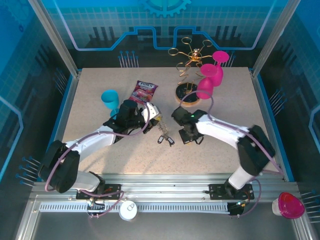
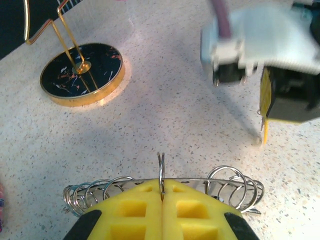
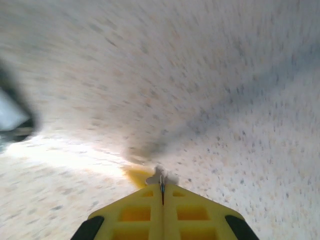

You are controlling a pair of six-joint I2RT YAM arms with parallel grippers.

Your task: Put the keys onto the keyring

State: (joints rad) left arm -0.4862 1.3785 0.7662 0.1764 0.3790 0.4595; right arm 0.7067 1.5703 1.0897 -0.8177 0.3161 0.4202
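My left gripper [image 2: 161, 196] is shut on the keyring [image 2: 161, 172], pinching one thin wire loop edge-on; several small loops fan out along its curved grey band on both sides. From the top, the left gripper [image 1: 151, 113] holds the keyring [image 1: 160, 122] near the table's middle, with black-headed keys [image 1: 165, 139] trailing below it on the table. My right gripper [image 3: 161, 192] is shut on a small key [image 3: 161, 178], seen edge-on just above the table. The left wrist view has the right gripper [image 2: 264, 107] to the upper right, a thin yellowish key [image 2: 264, 133] pointing down from it.
A gold wire rack [image 1: 190, 54] on a round dark base [image 2: 82, 72] stands at the back, with pink glasses [image 1: 212, 75] on it. A teal cup [image 1: 110, 100] and a snack bag [image 1: 144, 91] lie behind the left arm. A pink cup [image 1: 288, 205] sits off the table, front right.
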